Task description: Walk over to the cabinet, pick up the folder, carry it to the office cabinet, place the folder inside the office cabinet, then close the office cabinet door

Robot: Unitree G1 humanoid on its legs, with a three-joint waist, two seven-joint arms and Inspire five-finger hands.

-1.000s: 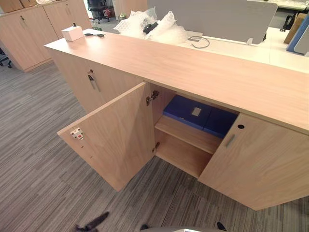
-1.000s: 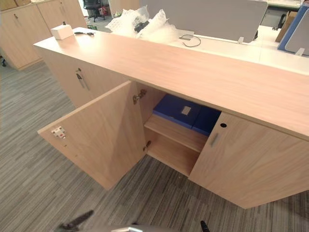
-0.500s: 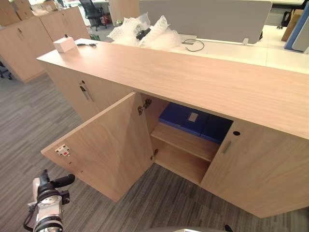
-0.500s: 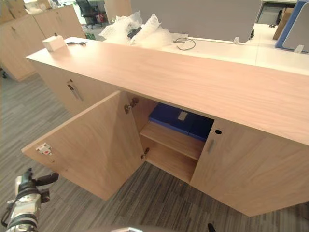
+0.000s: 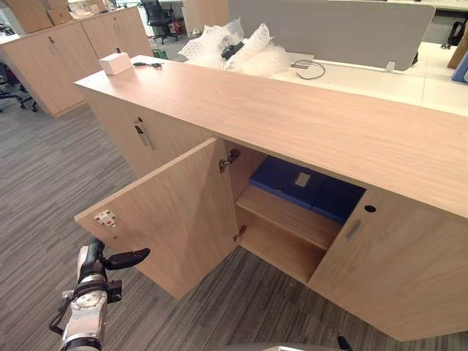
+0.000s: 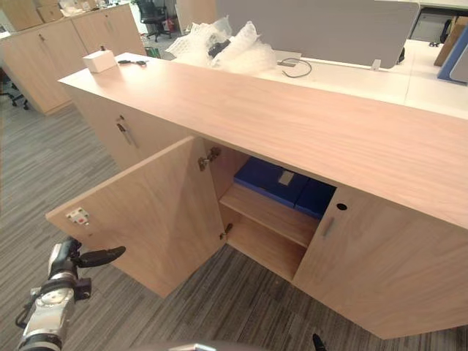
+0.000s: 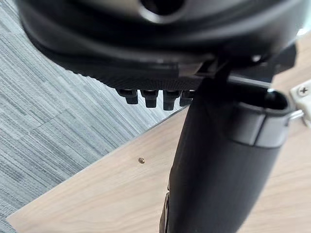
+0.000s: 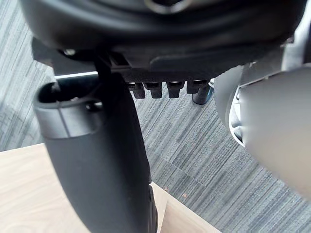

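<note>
A blue folder [image 5: 281,175] lies flat on the upper shelf inside the long wooden office cabinet [image 5: 292,110], with a darker blue one [image 5: 336,197] beside it. The cabinet's left door [image 5: 175,212] stands wide open and its right door [image 5: 395,270] is closed. My left hand [image 5: 93,262] is raised at the lower left, open, its dark thumb pointing at the outer edge of the open door. The left wrist view has that thumb [image 7: 218,170] just before the door's inner face, near the white latch plate [image 7: 303,92]. My right hand [image 8: 97,160] hangs open over the carpet, holding nothing.
A small white box [image 5: 115,63] and a heap of bubble wrap [image 5: 234,47] sit on the cabinet top. More wooden cabinets [image 5: 66,51] line the far left, and an office chair [image 5: 162,13] stands behind. Grey carpet lies before the doors.
My left arm has come up from below the view and the hand has moved closer to the open door's edge. The camera has shifted too. The folder and doors have not moved.
</note>
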